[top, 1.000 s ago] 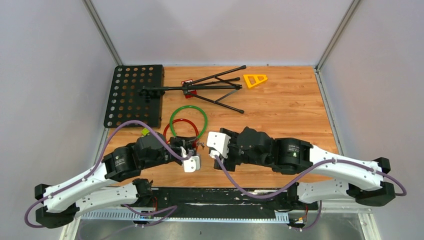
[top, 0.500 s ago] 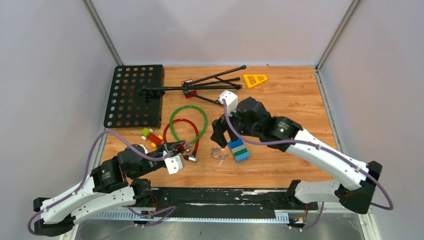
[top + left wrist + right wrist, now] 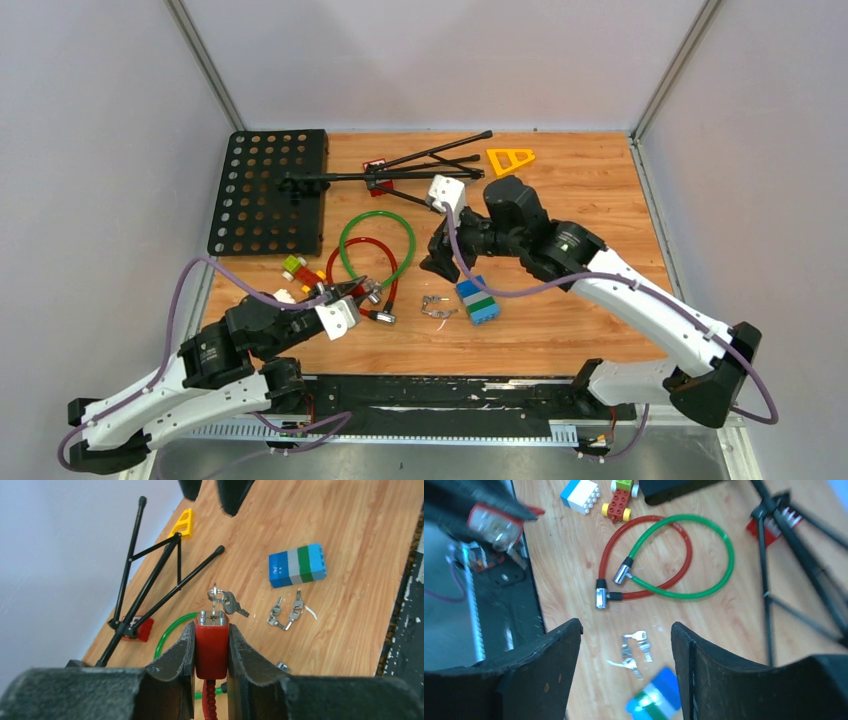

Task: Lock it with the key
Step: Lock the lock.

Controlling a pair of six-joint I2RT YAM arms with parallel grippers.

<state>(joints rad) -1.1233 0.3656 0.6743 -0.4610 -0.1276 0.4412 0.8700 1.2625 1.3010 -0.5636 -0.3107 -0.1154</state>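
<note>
Left arm: reaches low from its near-left base toward the table's near middle, wrist level, fingers pointing away from the base
Left gripper: pinching the red lock body by its two flat sides, the end with the keyhole facing outward
Key: stands in the metal face of the lock body, a ring and a second key hanging beside it
Right arm: raised, elbow bent high, wrist tipped down over the middle of the table
Right gripper: spread wide, holding nothing, above the loose keys and apart from them
Cables: red cable and green cable lie looped across each other, both metal tips resting on the wood
Table: wood-grain top; striped block stack just beside the loose keys; small brick toy near the left gripper
Far side: black perforated panel, folded black stand, yellow triangle
Room: plain grey walls on three sides, metal posts at the far corners
</note>
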